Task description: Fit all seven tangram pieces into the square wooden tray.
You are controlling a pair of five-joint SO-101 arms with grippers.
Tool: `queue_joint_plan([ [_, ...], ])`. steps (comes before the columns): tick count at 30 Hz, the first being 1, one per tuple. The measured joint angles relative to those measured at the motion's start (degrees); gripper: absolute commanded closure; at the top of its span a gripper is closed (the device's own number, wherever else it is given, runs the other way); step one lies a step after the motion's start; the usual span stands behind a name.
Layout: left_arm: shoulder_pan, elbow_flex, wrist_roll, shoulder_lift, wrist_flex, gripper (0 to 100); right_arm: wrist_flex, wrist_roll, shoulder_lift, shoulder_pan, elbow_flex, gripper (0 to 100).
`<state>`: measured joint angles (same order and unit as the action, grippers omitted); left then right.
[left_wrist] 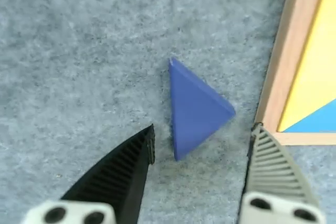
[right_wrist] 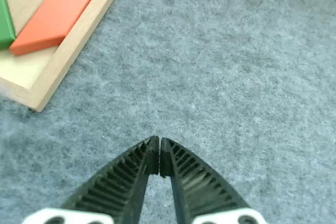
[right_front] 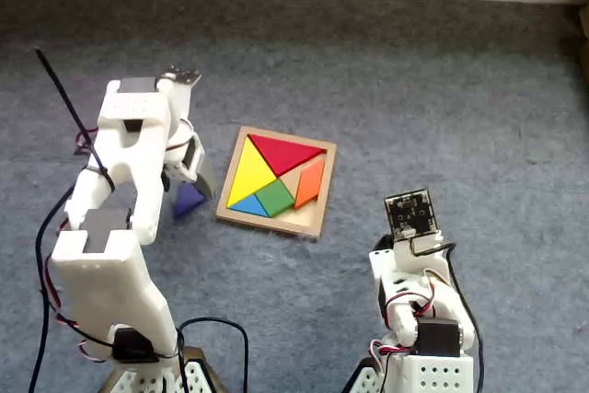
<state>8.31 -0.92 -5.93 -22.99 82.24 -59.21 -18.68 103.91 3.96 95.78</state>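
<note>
The square wooden tray point(right_front: 320, 220) lies mid-table and holds red, yellow, green, light-blue and orange pieces. A dark blue triangle point(right_front: 189, 198) lies on the carpet just left of the tray. My left gripper point(left_wrist: 202, 140) hovers over that blue triangle point(left_wrist: 194, 109), open, with one finger on each side of it and not touching. The tray's wooden rim point(left_wrist: 281, 61) runs next to the light finger. My right gripper point(right_wrist: 159, 156) is shut on nothing above bare carpet, near the tray's corner point(right_wrist: 37, 95) with the orange piece point(right_wrist: 55, 18).
Grey carpet covers the table. The right arm point(right_front: 419, 301) is folded back near the front edge, right of the tray. A black cable point(right_front: 64, 98) sticks up beside the left arm. A bare wooden patch point(right_wrist: 23, 69) shows inside the tray near the orange piece.
</note>
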Motion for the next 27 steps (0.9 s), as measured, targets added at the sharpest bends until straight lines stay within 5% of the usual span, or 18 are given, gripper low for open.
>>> queue_joint_plan([
  [12, 0.00, -10.11, 0.09, 1.23, -11.69, 71, 0.00, 0.00, 0.00, 0.00, 0.00, 97.9],
  [27, 0.00, -10.29, 0.09, 1.49, -13.63, 71, 0.00, 0.00, 0.00, 0.00, 0.00, 97.9],
])
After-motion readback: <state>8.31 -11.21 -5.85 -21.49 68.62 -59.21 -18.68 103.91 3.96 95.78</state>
